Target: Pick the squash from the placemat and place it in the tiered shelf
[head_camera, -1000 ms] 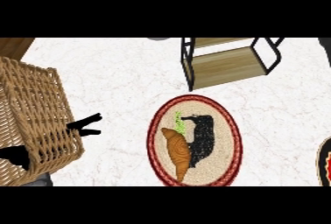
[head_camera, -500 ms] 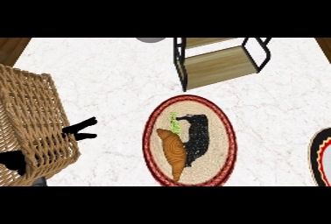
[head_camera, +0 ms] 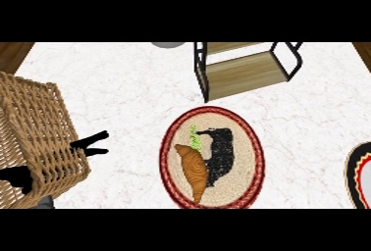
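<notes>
An orange squash (head_camera: pixel 193 169) with a green stem lies on the left half of an oval woven placemat (head_camera: pixel 246 147) with a red rim, in the lower middle of the counter. A black figure on the mat runs along the squash's right side. The tiered shelf (head_camera: pixel 243 73), a black metal frame with wooden boards, stands behind the mat at the top. My left hand (head_camera: pixel 92 142) is far left of the mat; its straight fingers stick out from behind a wicker basket that hides the rest of it. No hand touches the squash. My right hand does not show.
A large wicker basket (head_camera: pixel 36 137) fills the left side. A dark-rimmed plate (head_camera: pixel 360 176) is cut off by the right edge. A grey round object (head_camera: pixel 168 44) peeks in at the top. The white marble counter lies between them.
The whole scene has slid slightly left in the view, so more of the plate at the right edge shows. The squash lies as before on the mat.
</notes>
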You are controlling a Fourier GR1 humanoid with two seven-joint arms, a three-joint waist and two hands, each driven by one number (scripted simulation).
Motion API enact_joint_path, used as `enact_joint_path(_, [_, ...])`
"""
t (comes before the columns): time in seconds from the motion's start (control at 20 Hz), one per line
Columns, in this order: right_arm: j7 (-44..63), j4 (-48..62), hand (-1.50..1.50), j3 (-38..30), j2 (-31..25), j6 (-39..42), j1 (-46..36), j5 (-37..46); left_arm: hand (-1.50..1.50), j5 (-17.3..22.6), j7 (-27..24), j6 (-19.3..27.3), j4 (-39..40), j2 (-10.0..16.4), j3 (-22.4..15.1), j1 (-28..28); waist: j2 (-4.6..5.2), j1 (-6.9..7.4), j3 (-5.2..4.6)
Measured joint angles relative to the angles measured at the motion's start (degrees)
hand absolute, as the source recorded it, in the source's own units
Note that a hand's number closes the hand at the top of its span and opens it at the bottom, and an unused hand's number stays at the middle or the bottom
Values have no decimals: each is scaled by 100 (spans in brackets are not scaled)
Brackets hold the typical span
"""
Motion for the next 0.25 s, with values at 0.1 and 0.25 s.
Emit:
enact_joint_path(0.1, [-143,46,-150,-18,-131,244,135,-12,0,-13,-11,-38,-23,-8,-10,2,-2,21,-1])
enact_joint_path(0.25, [-236,111,-150,3,-333,564,273,16,0,-21,-7,32,13,23,-62,-3,-2,30,-5])
